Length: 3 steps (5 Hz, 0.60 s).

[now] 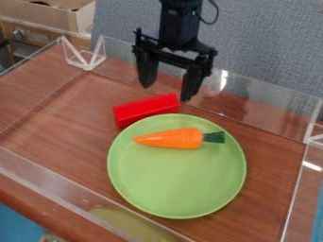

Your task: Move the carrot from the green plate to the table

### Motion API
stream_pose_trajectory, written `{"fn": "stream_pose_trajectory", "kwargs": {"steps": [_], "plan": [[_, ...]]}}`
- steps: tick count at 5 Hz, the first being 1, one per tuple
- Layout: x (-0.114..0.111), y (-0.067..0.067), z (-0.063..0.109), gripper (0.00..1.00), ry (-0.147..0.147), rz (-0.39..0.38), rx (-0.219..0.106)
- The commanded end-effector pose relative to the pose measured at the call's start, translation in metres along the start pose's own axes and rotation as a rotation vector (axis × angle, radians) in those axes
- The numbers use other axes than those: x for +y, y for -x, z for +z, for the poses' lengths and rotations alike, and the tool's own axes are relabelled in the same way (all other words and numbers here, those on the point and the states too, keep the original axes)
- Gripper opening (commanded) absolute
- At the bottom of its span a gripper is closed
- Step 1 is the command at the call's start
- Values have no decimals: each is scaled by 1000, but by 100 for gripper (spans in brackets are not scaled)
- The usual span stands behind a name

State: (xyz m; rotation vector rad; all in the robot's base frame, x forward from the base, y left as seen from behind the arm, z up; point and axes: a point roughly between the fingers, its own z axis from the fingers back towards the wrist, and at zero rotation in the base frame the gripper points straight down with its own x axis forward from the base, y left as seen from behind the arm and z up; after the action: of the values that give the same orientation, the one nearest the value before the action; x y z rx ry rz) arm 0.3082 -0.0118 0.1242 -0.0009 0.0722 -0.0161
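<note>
One red block with straight sides (146, 111) lies by the top edge of the round, shiny light-green plate (177, 174), on the brown wood table (63, 118) with see-through walls (246, 95). The pointy orange carrot with a dark green top (177, 138) is on the plate, near that edge. The black gripper (167, 92) is wide open above, holding nothing.

A smooth, plastic-looking surface is shown by the green plate (177, 184). Glossy wood grain is seen on the table (63, 109), and transparent, shiny plastic is suggested by the walls (252, 97).
</note>
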Motion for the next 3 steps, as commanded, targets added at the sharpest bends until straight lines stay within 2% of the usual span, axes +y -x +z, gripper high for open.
{"fn": "stream_pose_trajectory", "kwargs": {"steps": [1,3], "plan": [[15,1,8,100,-14,49,-49],[16,11,37,100,-12,-43,-87]]}}
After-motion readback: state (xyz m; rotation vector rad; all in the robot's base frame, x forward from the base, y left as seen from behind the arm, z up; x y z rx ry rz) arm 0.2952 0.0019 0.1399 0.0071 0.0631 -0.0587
